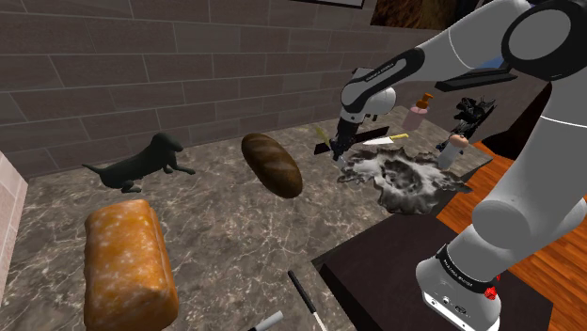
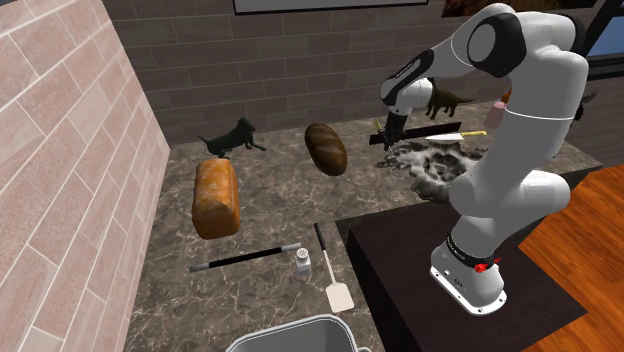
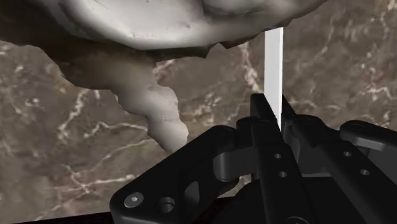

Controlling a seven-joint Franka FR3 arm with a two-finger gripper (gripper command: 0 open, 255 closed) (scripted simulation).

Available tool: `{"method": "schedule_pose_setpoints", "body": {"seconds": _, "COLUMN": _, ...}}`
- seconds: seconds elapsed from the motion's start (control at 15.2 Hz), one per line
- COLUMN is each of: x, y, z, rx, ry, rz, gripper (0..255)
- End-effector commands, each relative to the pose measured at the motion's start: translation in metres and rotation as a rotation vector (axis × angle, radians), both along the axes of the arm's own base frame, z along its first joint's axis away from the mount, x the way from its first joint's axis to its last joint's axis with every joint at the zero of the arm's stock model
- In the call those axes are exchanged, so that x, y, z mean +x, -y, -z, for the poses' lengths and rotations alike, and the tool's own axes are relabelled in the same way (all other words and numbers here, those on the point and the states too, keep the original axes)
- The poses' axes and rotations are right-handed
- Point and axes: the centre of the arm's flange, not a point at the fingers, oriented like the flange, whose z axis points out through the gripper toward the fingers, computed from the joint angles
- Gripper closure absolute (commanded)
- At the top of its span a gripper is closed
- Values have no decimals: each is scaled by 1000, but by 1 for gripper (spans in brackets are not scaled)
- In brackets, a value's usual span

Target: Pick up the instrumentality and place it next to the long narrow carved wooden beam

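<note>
In the shoulder view the end effector [image 1: 344, 143] points down over the far part of the tabletop [image 1: 216, 216], closed on a knife [image 1: 384, 141]. The pale blade runs level toward the shoulder view's right, above the edge of a crumpled grey-and-white thing [image 1: 400, 179]. The grip sits near the blade end, probably because the fingers can pinch the flat sides there.

The second exterior view shows the end effector [image 2: 390, 133] with the knife [image 2: 445, 135] lying crosswise in it, pale blade and yellow handle both to the right. The grey-and-white thing [image 2: 430, 165] is just below. A long black rod [image 2: 245, 260] lies well apart, near the tabletop's [image 2: 270, 225] front edge. Whether it is the carved beam I cannot tell.

In the wrist view the end effector [image 3: 272, 105] has its fingers nearly together, clamping the knife [image 3: 273, 63], whose blade is seen edge-on as a thin white strip. The grey-and-white thing [image 3: 159, 25] and the tabletop [image 3: 63, 146] lie beyond, so the knife seems lifted clear for carrying.
</note>
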Motion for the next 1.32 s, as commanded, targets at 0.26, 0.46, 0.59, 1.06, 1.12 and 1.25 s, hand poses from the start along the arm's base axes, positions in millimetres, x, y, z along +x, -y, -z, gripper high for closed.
{"method": "schedule_pose_setpoints", "body": {"seconds": 0.26, "x": -2, "y": 1, "z": 4, "rx": 0, "ry": -6, "rz": 3, "gripper": 0}}
{"method": "schedule_pose_setpoints", "body": {"seconds": 0.46, "x": -1, "y": 2, "z": 5, "rx": 0, "ry": -6, "rz": 3, "gripper": 0}}
{"method": "schedule_pose_setpoints", "body": {"seconds": 0.59, "x": -1, "y": 4, "z": -10, "rx": 0, "ry": -6, "rz": 3, "gripper": 0}}
{"method": "schedule_pose_setpoints", "body": {"seconds": 1.06, "x": 3, "y": 11, "z": -46, "rx": 0, "ry": -6, "rz": 3, "gripper": 0}}
{"method": "schedule_pose_setpoints", "body": {"seconds": 1.12, "x": 3, "y": 11, "z": -46, "rx": 0, "ry": -6, "rz": 3, "gripper": 0}}
{"method": "schedule_pose_setpoints", "body": {"seconds": 1.25, "x": 3, "y": 11, "z": -46, "rx": 0, "ry": -6, "rz": 3, "gripper": 0}}
